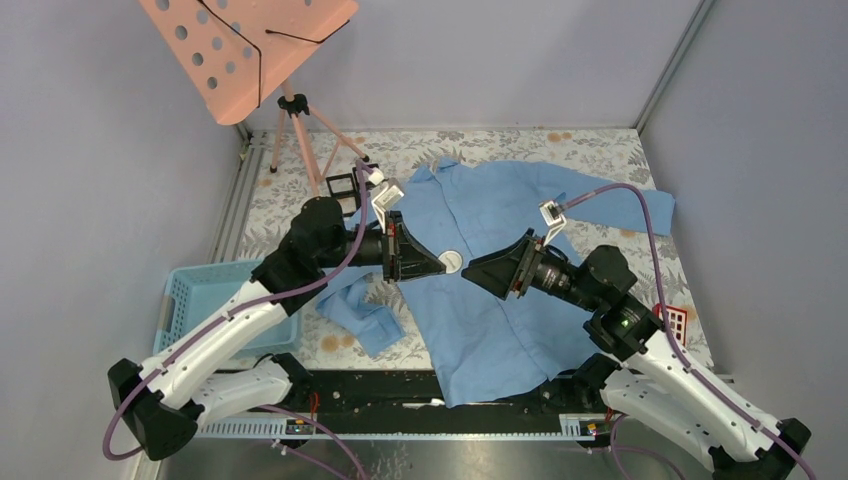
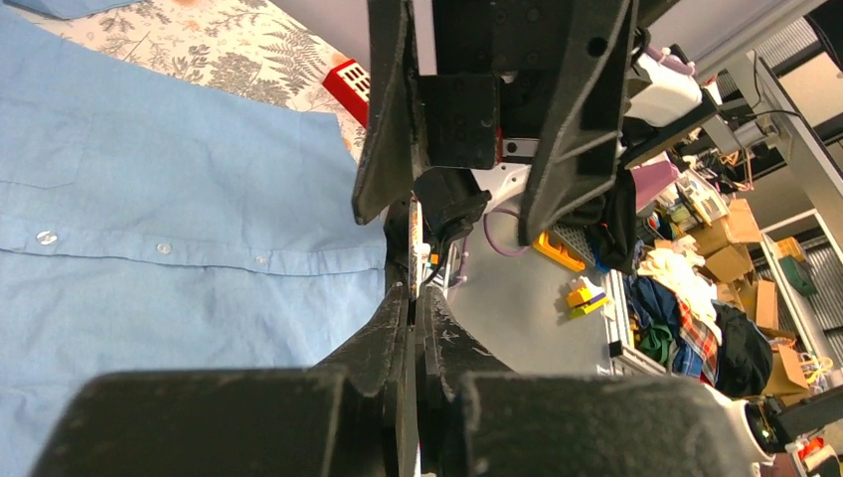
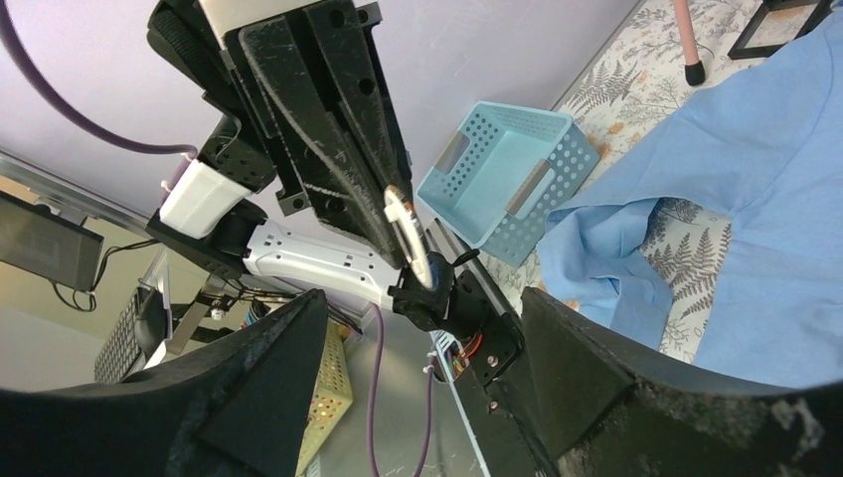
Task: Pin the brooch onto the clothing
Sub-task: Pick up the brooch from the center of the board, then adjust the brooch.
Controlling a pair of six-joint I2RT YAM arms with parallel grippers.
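Over the middle of the shirt (image 1: 490, 320), both arms meet tip to tip. Left jaws shut tight on the brooch (image 1: 452, 262): white round disc, pinched at its rim, edge-on in the left wrist view. Right jaws spread wide, holding nothing, facing the brooch from just beside it. Right wrist view frames the disc between its two fingers (image 3: 278, 348); can't tell whether they touch it. Shirt lies flat, front up, on the floral worktop (image 1: 560, 150), collar toward the far wall, hem reaching the black rail at the near edge, buttons showing along the placket. One sleeve is bunched next to the light blue basket (image 1: 200, 290). Pink music stand (image 1: 245, 50) at far left, small red basket (image 1: 676, 322) by the right arm.
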